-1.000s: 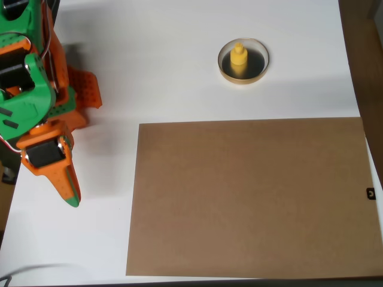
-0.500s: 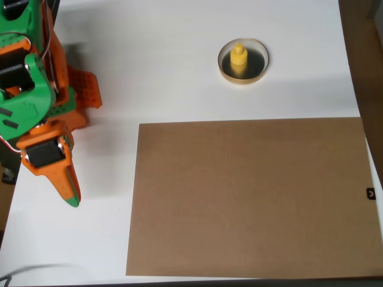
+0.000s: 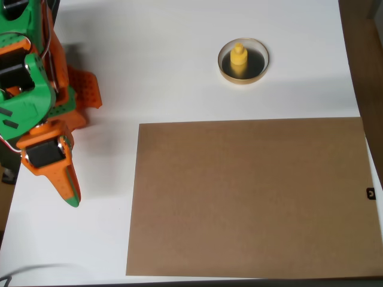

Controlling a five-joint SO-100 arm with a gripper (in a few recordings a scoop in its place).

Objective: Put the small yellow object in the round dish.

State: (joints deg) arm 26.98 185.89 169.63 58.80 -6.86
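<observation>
Nothing has changed across the overhead pictures: the yellow piece (image 3: pixel 239 59) stands upright in the dish (image 3: pixel 243 78) as before, and the gripper (image 3: pixel 70 192) rests, as earlier, far to the dish's lower left.

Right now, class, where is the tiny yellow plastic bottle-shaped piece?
Overhead view: it stands inside the round tan-rimmed dish, upper middle, above the brown board.
</observation>
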